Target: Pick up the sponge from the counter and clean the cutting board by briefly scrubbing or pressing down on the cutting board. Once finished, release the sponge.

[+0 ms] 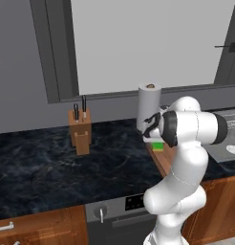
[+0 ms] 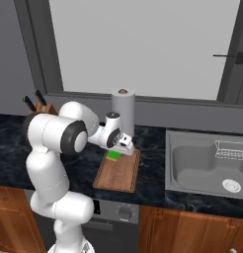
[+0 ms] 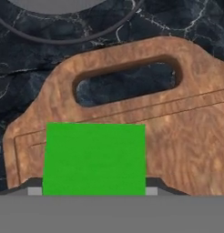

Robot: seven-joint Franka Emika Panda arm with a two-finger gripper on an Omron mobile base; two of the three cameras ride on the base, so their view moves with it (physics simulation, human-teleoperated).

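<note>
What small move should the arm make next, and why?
Probably press straight down a little and rub briefly. The sponge sits between the gripper fingers over the handle end of the cutting board; contact with the board cannot be told, so scrubbing looks unfinished.

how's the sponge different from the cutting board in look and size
The sponge is bright green and plain; the cutting board is reddish-brown wood grain. The sponge is far smaller. The cutting board has a slot handle, the sponge none. Both are flat-topped and rectangular.

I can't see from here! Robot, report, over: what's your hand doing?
End effector shut on sponge. Sponge over cutting board, handle end. Paper towel roll close behind.
</note>
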